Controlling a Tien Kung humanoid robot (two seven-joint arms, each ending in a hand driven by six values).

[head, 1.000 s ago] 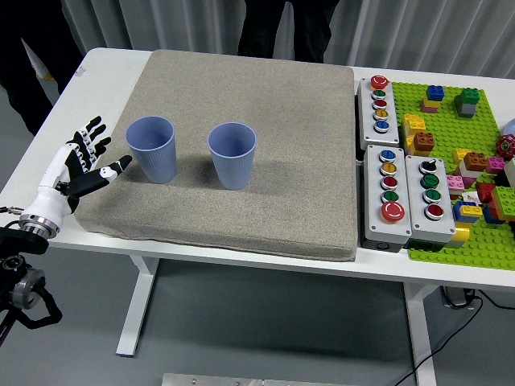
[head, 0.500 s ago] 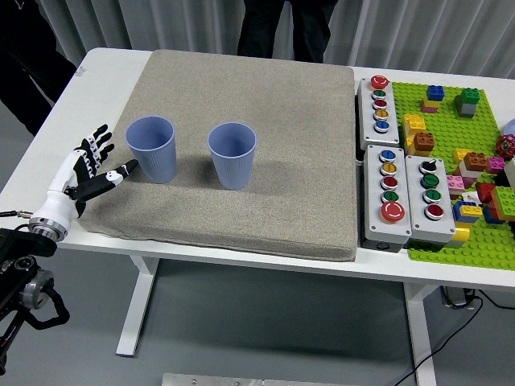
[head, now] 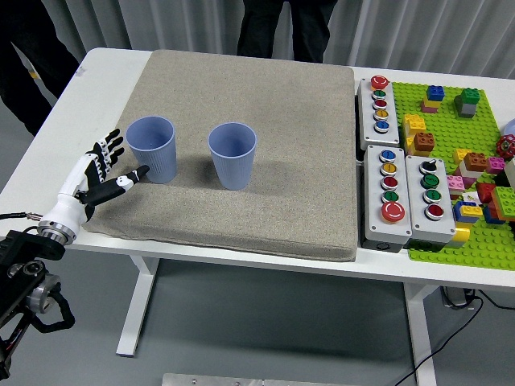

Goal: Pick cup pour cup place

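Two blue ribbed cups stand upright on the grey mat (head: 265, 121). The left cup (head: 152, 149) is near the mat's left edge and the right cup (head: 232, 155) is a short way to its right. My left hand (head: 109, 167), white and black, sits just left of the left cup with fingers spread and holding nothing. Its thumb tip nearly reaches the cup's lower side. I cannot see inside the cups well enough to tell any contents. My right hand is out of view.
Grey button boxes (head: 402, 193) with coloured buttons sit right of the mat. A green baseplate (head: 451, 137) with loose toy bricks lies at the far right. People in dark clothes (head: 282, 24) stand behind the table's far edge.
My left hand has moved right and a little down, from beside the mat's edge to just next to the left cup. The cups have not moved.
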